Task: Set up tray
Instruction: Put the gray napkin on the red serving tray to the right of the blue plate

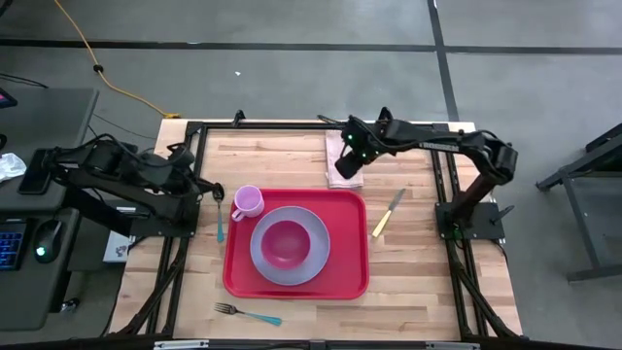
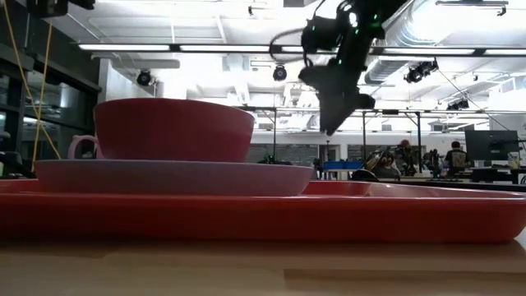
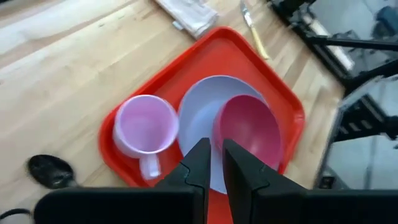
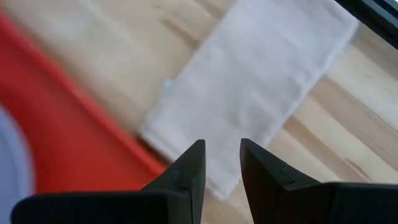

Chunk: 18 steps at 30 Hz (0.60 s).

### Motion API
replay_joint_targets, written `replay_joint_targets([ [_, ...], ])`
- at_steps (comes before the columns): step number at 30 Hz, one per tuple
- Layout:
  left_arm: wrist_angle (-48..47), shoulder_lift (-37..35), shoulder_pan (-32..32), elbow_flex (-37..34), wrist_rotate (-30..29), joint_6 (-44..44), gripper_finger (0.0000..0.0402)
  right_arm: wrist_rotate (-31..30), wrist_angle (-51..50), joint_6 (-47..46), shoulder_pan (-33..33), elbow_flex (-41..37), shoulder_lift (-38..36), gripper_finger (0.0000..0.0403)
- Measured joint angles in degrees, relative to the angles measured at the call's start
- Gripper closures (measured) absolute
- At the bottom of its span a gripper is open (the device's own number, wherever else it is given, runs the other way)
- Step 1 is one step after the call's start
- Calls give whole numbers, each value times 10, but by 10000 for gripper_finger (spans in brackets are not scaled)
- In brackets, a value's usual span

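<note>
The tray [image 1: 345, 277] was bright red, plain, with no pattern. On the tray sat a lavender plate [image 1: 267, 261], and on that plate a deep magenta bowl [image 1: 284, 243]. At the tray's far left corner stood a pale pink mug [image 1: 247, 201]. The counter [image 1: 408, 262] under the tray was light wood with visible plank grain, framed in black. Beyond the tray's far edge lay a white napkin [image 4: 249, 93]. Right of the tray lay a knife [image 1: 388, 213] with a yellow handle; near the tray's front edge lay a fork [image 1: 247, 313] with a teal handle. Both claws were black.
</note>
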<state>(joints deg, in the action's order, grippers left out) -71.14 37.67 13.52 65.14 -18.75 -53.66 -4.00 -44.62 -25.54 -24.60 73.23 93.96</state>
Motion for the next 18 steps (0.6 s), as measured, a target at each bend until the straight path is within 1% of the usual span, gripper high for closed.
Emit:
replay_joint_targets([
  [4, -27, -6, 0, 0, -32, -6, 330, 15, 30, 19, -41, 0, 17, 325],
  [9, -38, -13, 0, 0, -62, -6, 330, 18, 96, 76, -77, 0, 20, 325],
  [12, -42, -20, 0, 0, -65, -6, 330, 56, 126, 120, -95, 0, 20, 325],
  [15, -44, -28, 0, -1, -65, -8, 330, 89, 127, 152, -104, 0, 20, 325],
  [18, -45, -31, 0, -1, -65, -8, 330, 91, 104, 183, -103, 0, 20, 324],
])
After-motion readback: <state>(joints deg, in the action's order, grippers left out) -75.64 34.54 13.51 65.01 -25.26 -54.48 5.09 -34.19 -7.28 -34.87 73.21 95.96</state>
